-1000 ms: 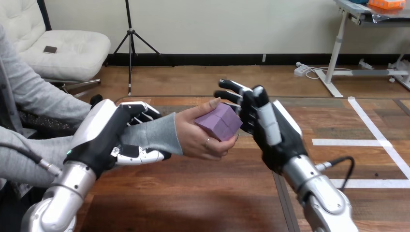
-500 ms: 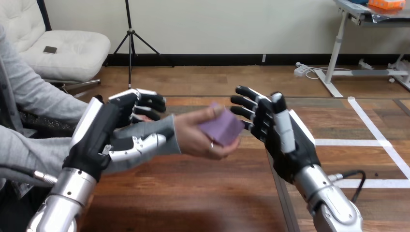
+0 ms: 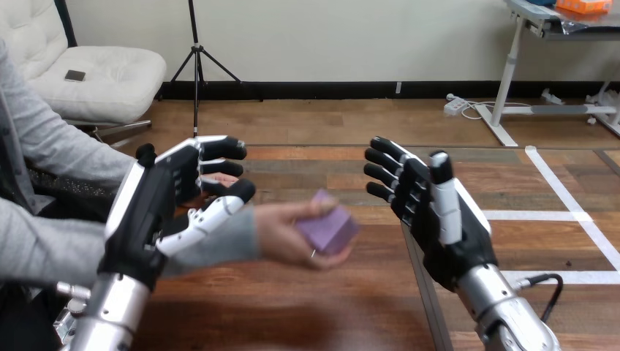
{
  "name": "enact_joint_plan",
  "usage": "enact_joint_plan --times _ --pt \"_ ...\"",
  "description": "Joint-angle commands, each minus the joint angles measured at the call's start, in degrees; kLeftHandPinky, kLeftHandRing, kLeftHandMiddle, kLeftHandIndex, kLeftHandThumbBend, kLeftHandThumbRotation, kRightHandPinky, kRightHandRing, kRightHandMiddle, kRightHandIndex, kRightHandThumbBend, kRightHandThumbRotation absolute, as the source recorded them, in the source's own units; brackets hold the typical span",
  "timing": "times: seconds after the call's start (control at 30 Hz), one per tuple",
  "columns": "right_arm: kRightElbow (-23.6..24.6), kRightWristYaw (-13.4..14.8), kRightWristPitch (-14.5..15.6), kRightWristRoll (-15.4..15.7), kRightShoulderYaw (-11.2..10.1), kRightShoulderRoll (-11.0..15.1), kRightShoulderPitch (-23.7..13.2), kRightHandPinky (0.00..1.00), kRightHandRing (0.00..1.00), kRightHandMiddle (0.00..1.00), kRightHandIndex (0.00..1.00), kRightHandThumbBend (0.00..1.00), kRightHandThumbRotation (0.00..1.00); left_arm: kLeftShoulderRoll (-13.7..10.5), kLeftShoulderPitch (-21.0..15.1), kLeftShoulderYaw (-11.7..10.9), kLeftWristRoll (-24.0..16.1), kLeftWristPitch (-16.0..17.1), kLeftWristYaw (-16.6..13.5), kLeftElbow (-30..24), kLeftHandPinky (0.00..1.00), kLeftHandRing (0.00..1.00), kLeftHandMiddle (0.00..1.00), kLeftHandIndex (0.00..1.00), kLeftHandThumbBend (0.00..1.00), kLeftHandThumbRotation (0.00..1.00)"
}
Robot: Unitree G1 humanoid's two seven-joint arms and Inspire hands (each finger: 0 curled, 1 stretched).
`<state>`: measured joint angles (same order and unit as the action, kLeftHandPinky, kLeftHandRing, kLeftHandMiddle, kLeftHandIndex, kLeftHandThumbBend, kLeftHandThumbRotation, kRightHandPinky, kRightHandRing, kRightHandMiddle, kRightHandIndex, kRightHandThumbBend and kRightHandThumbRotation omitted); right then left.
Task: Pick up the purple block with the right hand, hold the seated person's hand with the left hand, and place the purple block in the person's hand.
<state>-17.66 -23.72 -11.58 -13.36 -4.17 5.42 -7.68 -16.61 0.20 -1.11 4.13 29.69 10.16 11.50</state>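
Note:
The purple block (image 3: 327,228) lies in the person's hand (image 3: 286,232), whose fingers curl round it, above the middle of the table. My left hand (image 3: 172,194) stands open at the person's wrist, its fingers bent behind the grey sleeve (image 3: 219,245) and its thumb in front of it, not closed on it. To the right of the block my right hand (image 3: 431,208) is open, its fingers spread and nothing in it, a short gap from the block.
The wooden table (image 3: 307,300) runs under both arms, with a dark seam down it right of centre below my right hand. The person's other arm (image 3: 51,241) lies along the left edge.
My left hand has opened and let go of the person's wrist. My right hand has drawn back to the right, away from the block. The person's hand with the block has dropped lower.

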Motion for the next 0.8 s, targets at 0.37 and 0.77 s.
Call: enact_joint_plan --times 0.37,0.77 --pt "9.1 -0.5 -1.6 -2.0 -1.6 0.6 4.0 0.93 0.92 0.91 0.9 1.0 1.0 4.0 3.2 -1.2 5.8 1.9 3.0 -2.2 0.63 0.75 0.75 0.7 0.77 0.94" --pt "11.3 -0.6 -2.8 -2.6 -1.6 -0.1 7.4 0.9 0.91 0.92 0.91 1.0 1.0 5.7 6.0 -1.5 5.2 2.7 2.8 -2.2 0.66 0.77 0.75 0.7 0.67 0.99"
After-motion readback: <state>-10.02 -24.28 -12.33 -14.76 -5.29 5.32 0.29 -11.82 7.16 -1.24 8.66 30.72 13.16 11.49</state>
